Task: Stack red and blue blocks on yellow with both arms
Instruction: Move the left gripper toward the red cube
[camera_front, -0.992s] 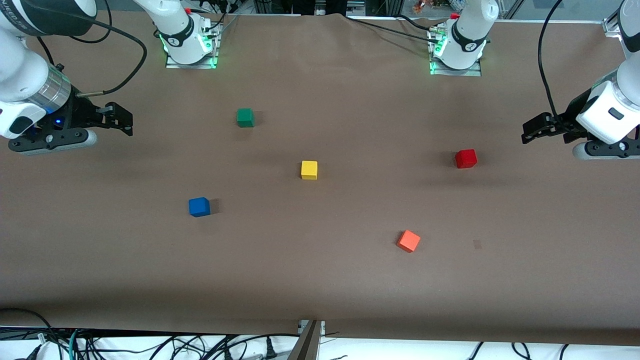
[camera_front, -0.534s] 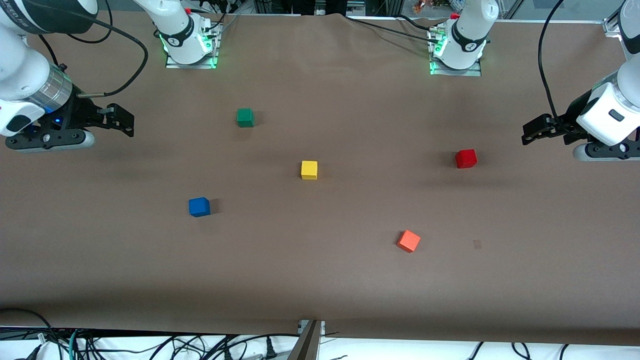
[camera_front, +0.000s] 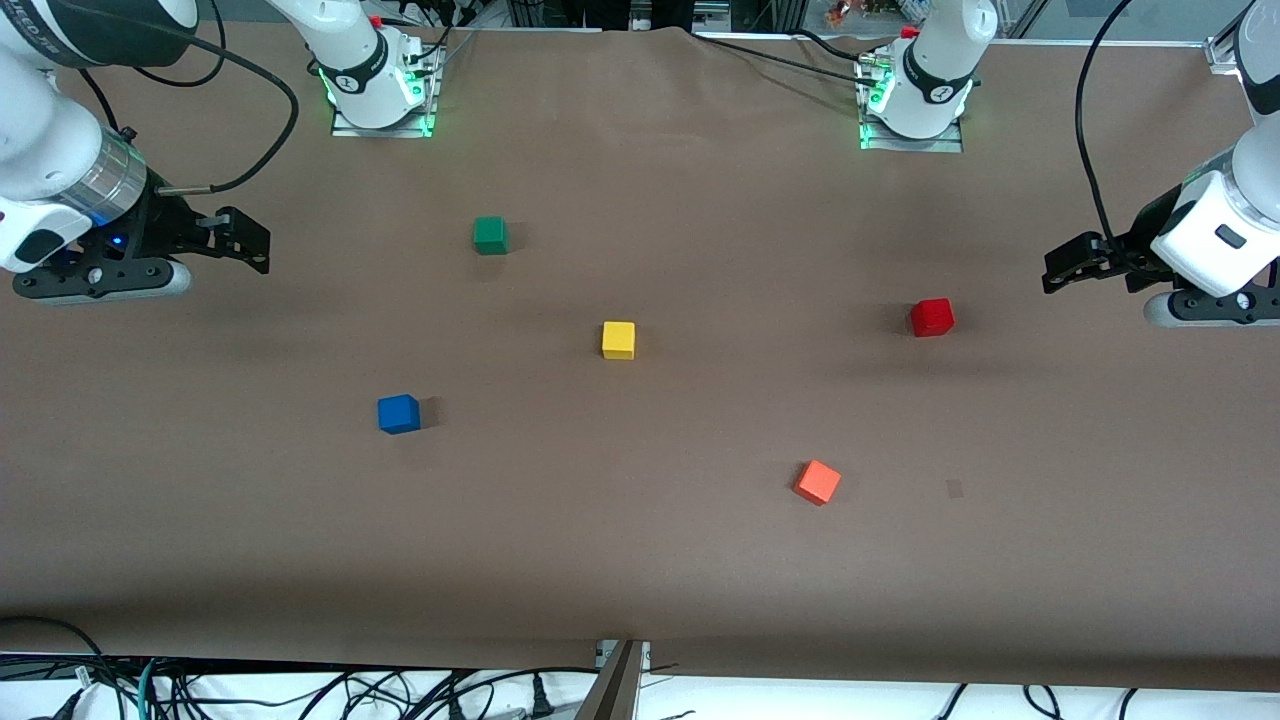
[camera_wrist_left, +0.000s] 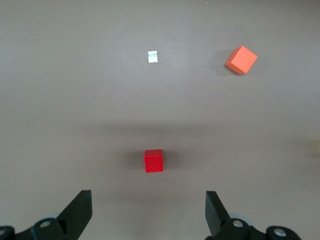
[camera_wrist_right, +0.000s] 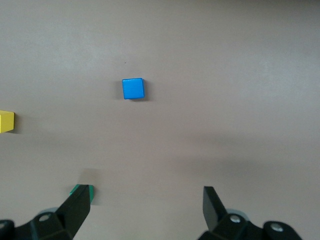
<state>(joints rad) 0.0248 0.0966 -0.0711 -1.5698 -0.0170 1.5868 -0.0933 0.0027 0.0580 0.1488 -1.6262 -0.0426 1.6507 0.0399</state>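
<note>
Nothing stacked: red block (camera_front: 931, 317), blue block (camera_front: 398, 413), yellow cube (camera_front: 618, 340) lie apart on tabletop (camera_front: 700, 560); left gripper (camera_front: 1062, 266) and right gripper (camera_front: 245, 240) hover with fingers wide, empty.

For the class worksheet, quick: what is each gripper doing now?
Left gripper: open, empty, above red block.
Right gripper: open, empty.

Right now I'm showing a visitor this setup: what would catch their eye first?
Five bright cubes scattered apart on the brown table: the yellow cube mid-table, the blue cube toward the right arm's end, the red cube toward the left arm's. The right gripper and left gripper hang open over the table's ends, holding nothing.
</note>
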